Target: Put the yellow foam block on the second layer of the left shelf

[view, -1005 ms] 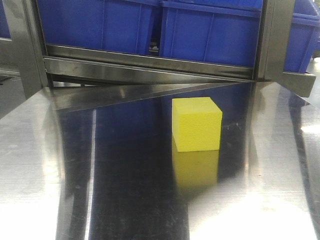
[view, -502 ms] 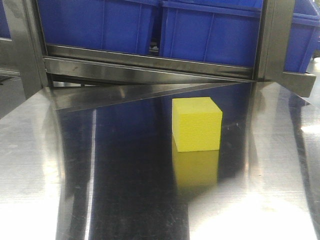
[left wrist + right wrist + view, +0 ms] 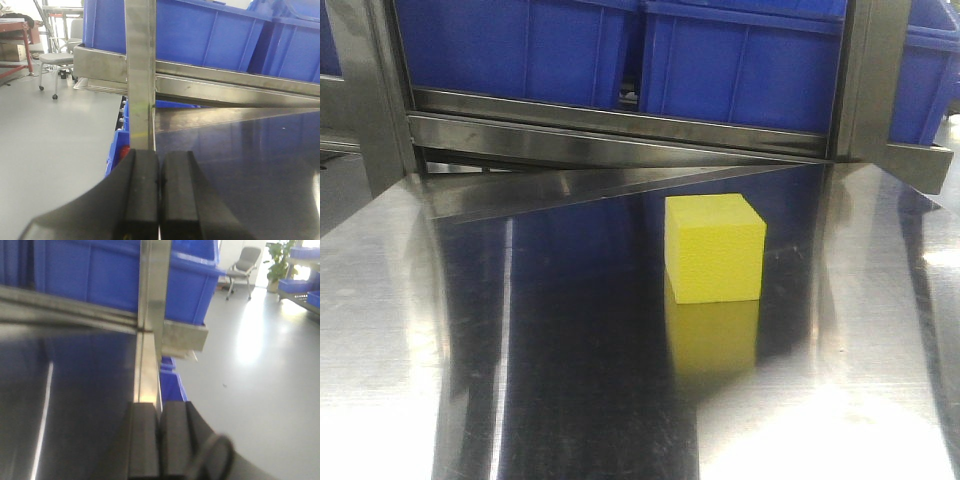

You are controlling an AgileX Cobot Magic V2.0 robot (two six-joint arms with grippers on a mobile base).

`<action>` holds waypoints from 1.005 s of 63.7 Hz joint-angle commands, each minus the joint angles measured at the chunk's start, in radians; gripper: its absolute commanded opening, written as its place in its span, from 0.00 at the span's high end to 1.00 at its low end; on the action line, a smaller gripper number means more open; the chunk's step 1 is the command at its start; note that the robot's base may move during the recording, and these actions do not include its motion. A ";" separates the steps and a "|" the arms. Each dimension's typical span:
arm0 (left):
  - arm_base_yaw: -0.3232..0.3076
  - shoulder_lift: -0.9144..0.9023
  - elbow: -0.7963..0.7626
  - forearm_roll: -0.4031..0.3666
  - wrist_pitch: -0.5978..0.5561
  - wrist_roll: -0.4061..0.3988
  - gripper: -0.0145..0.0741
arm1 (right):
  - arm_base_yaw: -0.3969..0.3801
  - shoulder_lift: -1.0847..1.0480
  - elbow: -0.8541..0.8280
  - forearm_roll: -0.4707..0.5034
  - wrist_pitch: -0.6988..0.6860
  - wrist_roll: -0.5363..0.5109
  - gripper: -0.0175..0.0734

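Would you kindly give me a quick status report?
Left claw shut, empty. Right claw shut, empty. Yellow foam block alone on steel surface. Nothing blocking it.

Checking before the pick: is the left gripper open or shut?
Shut: the left gripper has its black fingers pressed together, nothing between.

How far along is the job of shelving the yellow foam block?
Done: nothing evident. The yellow foam block sits free on the steel surface. In hand: nothing; the left gripper and right gripper are shut and empty. Left: grasp, lift and shelve it.
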 commanded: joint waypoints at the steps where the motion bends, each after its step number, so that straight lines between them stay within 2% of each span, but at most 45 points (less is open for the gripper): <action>1: 0.000 -0.013 0.028 -0.007 -0.085 -0.004 0.68 | -0.006 -0.007 -0.101 0.010 -0.099 0.014 0.74; 14: 0.000 -0.013 0.028 -0.007 -0.085 -0.004 0.68 | -0.006 0.141 -0.303 0.010 -0.062 0.023 0.74; 24: 0.000 -0.013 0.028 -0.007 -0.085 -0.004 0.68 | 0.009 0.333 -0.491 0.010 0.041 0.023 0.72; 30: 0.000 -0.013 0.028 -0.007 -0.085 -0.004 0.68 | 0.055 0.422 -0.568 0.010 0.092 0.023 0.62; 42: 0.000 -0.013 0.028 -0.007 -0.085 -0.004 0.68 | 0.199 0.633 -0.711 0.010 0.242 0.023 0.26; 47: 0.000 -0.013 0.028 -0.007 -0.085 -0.004 0.68 | 0.255 0.720 -0.773 0.008 0.325 0.023 0.15; 51: 0.000 -0.013 0.028 -0.007 -0.085 -0.004 0.68 | 0.295 0.801 -0.830 -0.011 0.384 0.023 0.10; 60: 0.000 -0.013 0.028 -0.007 -0.085 -0.004 0.68 | 0.397 0.975 -0.964 -0.022 0.527 0.031 0.11; 64: 0.000 -0.013 0.028 -0.007 -0.085 -0.004 0.68 | 0.449 1.051 -1.039 -0.022 0.615 0.086 0.11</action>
